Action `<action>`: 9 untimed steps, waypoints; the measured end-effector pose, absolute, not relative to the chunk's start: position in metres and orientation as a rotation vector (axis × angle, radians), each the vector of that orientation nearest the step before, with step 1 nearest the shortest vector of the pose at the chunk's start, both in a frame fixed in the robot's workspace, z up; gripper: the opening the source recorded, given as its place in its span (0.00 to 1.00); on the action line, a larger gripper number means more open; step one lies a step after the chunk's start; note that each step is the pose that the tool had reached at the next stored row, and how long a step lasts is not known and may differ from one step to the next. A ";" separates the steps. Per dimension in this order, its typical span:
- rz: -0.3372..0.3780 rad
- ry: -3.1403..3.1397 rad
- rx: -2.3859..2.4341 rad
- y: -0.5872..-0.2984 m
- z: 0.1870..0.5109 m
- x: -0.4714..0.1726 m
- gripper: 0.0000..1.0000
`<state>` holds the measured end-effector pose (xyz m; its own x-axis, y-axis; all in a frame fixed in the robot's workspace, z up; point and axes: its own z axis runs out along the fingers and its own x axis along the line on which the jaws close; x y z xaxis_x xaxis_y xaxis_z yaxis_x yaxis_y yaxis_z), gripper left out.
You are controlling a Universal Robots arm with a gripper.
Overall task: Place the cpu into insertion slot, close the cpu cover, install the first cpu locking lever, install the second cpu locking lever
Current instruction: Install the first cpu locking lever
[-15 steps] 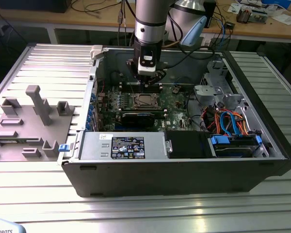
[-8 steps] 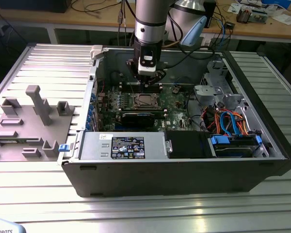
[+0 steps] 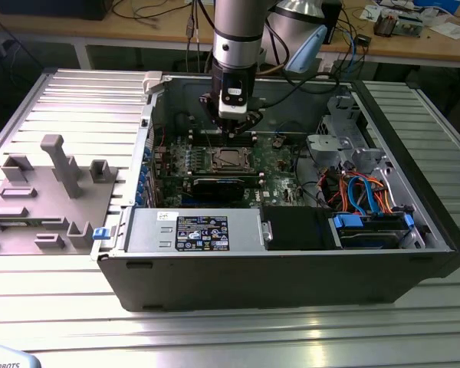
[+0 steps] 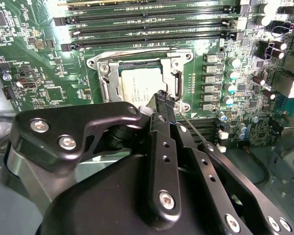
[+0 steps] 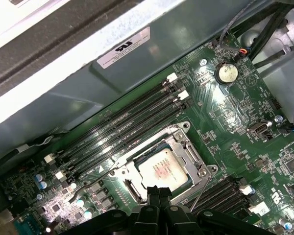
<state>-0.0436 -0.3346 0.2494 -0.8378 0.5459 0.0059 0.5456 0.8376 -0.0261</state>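
The fingers [image 5: 155,195], pinched narrow and empty, sit at the edge of the cpu cover [image 5: 195,159]. The locking lever [image 5: 198,193] lies just beside them; I'd push it slowly, squarely.

Bright overhead light floods the ribbed bench [image 3: 238,337], pale glare streaking it on the camera side of the computer case [image 3: 291,268]. Inside the case, the circuit board [image 3: 276,165] sits shaded. First wrist view: white glare flares on the board beside the coin battery [image 5: 228,73]. Second wrist view: soft sheen on the black hand [image 4: 161,96].
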 end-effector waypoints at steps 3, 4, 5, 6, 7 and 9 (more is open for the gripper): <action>0.036 -3.000 -0.887 -0.335 0.249 -0.044 0.11; 0.036 -3.000 -0.886 -0.335 0.249 -0.044 0.11; 0.036 -3.001 -0.885 -0.335 0.249 -0.044 0.11; 0.036 -3.001 -0.884 -0.335 0.249 -0.044 0.11; 0.036 -3.001 -0.883 -0.335 0.249 -0.044 0.11; 0.036 -3.002 -0.880 -0.335 0.249 -0.044 0.11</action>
